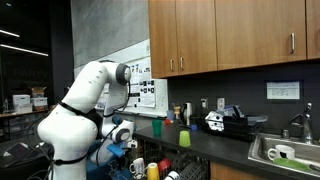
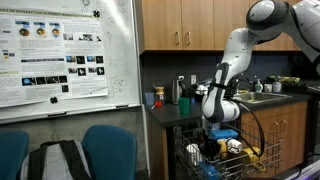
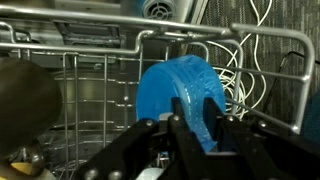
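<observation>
- The pincer [image 3: 203, 128] is part shut on the edge of a blue cup [image 3: 168, 85], with one finger on either side of it.
- The blue cup lies tilted on its side, its mouth turned towards the wrist camera, low within the wire rack [image 3: 95, 70].
- White wires [image 3: 247, 62] loop just beside the cup, and a dark rounded dish [image 3: 25, 100] sits at the rack's other side.
- In an exterior view, the arm reaches down into the rack [image 2: 240, 162] below the tabletop [image 2: 262, 100].
- In an exterior view, a green cup [image 1: 184, 138] stands on the tabletop, well apart from the sink [image 1: 258, 152].
</observation>
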`<state>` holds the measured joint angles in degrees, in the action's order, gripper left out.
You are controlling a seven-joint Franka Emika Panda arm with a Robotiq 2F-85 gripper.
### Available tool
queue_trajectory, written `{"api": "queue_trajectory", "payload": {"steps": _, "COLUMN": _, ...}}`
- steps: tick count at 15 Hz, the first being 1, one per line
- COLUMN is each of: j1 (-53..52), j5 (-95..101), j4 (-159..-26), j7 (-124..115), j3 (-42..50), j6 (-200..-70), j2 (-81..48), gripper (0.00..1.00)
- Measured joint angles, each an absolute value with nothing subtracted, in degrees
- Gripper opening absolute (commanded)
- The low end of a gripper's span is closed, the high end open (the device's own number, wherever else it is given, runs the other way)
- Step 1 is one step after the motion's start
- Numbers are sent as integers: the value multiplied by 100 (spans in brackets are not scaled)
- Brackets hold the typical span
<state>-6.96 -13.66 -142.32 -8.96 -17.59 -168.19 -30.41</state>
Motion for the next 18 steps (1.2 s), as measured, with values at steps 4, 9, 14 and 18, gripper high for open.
{"api": "queue_trajectory", "payload": {"steps": 4, "j1": -696, "j5": -1366, "j4": -14232, "j7": -896, "j3": -1759, "j6": -16819, "j2": -3041, "gripper": 26}}
{"api": "queue_trajectory", "payload": {"steps": 9, "j1": -693, "j5": -1366, "j4": -14236, "j7": -894, "j3": -1753, "j6": -16821, "j2": -3019, "gripper": 69}}
{"api": "queue_trajectory", "payload": {"steps": 14, "j1": -729, "j5": -1345, "j4": -14252, "j7": -875, "j3": -1591, "j6": -16788, "j2": -3020, "gripper": 100}}
{"api": "queue_trajectory", "payload": {"steps": 18, "j1": -737, "j5": -1245, "j4": -14269, "j7": -837, "j3": -1477, "j6": -16695, "j2": -3020, "gripper": 100}}
